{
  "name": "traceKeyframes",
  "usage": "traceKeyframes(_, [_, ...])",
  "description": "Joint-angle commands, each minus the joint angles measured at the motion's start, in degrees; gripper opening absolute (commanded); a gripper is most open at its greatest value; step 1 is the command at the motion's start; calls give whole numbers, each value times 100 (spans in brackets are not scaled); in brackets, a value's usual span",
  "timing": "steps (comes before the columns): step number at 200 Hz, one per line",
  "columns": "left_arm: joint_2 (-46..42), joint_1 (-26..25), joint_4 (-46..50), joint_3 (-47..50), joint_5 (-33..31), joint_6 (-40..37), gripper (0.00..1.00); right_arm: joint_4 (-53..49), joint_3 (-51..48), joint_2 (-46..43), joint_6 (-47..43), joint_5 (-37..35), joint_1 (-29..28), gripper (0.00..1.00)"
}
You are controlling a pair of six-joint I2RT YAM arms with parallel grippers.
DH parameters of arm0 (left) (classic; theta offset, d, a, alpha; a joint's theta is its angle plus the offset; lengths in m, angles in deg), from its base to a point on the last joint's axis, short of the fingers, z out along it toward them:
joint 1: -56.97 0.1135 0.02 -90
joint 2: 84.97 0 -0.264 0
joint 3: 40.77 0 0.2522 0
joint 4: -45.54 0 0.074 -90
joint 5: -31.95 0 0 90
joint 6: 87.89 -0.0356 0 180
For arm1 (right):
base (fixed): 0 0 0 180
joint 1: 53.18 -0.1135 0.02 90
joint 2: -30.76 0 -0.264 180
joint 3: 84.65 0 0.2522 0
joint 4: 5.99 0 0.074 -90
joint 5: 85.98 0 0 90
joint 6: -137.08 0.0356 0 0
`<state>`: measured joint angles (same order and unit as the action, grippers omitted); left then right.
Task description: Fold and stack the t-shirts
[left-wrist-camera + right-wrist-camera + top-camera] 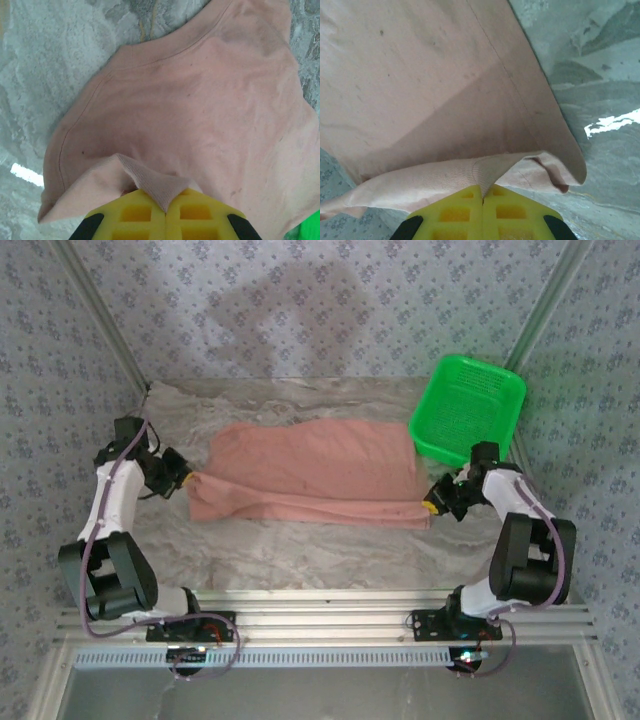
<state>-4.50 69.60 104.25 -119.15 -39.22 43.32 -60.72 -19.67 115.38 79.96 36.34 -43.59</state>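
Salmon-pink t-shirt (310, 470) lies across the middle of the desk (300, 545), its near edge stretched between left claw (187, 480) and right claw (433, 504), each clamped on an end corner. A fold looks in hand; next, both likely need to lift evenly and carry that edge over.

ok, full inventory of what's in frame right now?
t-shirt: 1, dusty salmon pink, lying flat across the middle of the table
basket: 1, bright green, far right, beside the t-shirt's far right corner
table cover: 1, grey marbled, under the t-shirt
backdrop: blue-grey floral print, walls around the table
rail: silver, near edge, carrying the arm bases
left gripper: 1, yellow fingers, shut on the t-shirt's left end
right gripper: 1, yellow fingers, shut on the t-shirt's near right corner
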Motion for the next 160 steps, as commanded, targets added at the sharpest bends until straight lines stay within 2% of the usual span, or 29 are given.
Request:
traceKeyframes(1, [170, -12, -114, -329, 15, -231, 0, -11, 239, 201, -235, 49, -29, 0])
traceKeyframes(85, [793, 0, -93, -748, 33, -435, 0, -30, 614, 646, -326, -30, -131, 1])
traceKeyframes(160, [957, 187, -156, -596, 7, -530, 0, -96, 1014, 1025, -304, -225, -372, 3])
